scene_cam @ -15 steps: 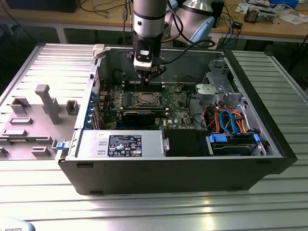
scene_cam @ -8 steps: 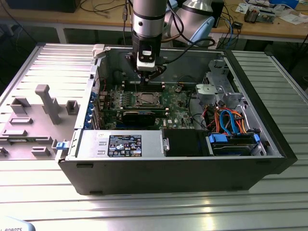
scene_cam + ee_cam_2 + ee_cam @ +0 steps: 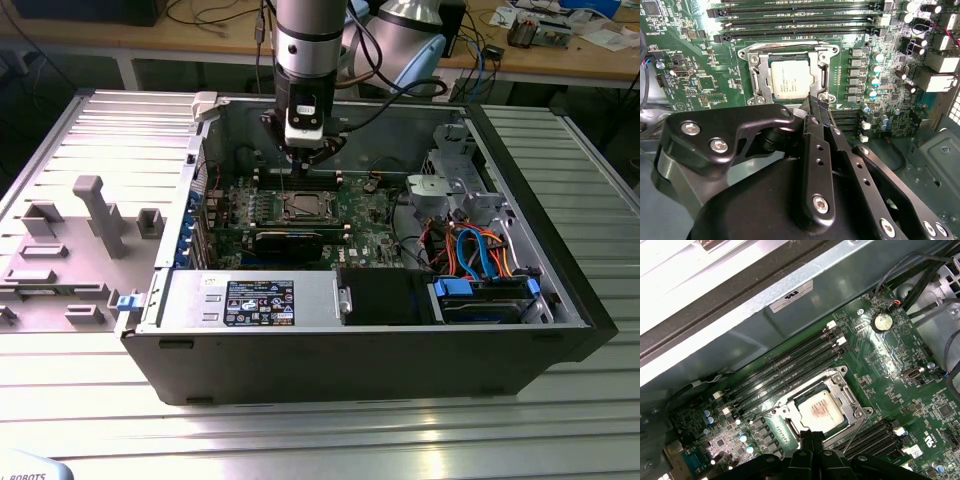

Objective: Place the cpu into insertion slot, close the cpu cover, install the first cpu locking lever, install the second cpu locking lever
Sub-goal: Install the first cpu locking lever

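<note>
The cpu (image 3: 790, 80) sits in its socket on the green motherboard (image 3: 695, 85), silvery top up. The cpu cover (image 3: 756, 75) lies flat around it as a metal frame. In the first wrist view the cpu (image 3: 817, 412) shows inside the cover (image 3: 844, 392), and a thin wire locking lever (image 3: 858, 430) slants out beside the socket. My gripper (image 3: 812, 102) hangs just above the socket's edge, its black fingers pressed together with nothing between them. The exterior view has the gripper (image 3: 303, 163) straight over the socket (image 3: 303, 207).
The open computer case (image 3: 350, 350) rests on a ribbed metal table. Memory slots (image 3: 790, 365) run beside the socket. A power supply (image 3: 250, 300), drive bays with orange and blue cables (image 3: 480, 255) and a grey fixture (image 3: 95, 215) on the exterior view's left surround the work area.
</note>
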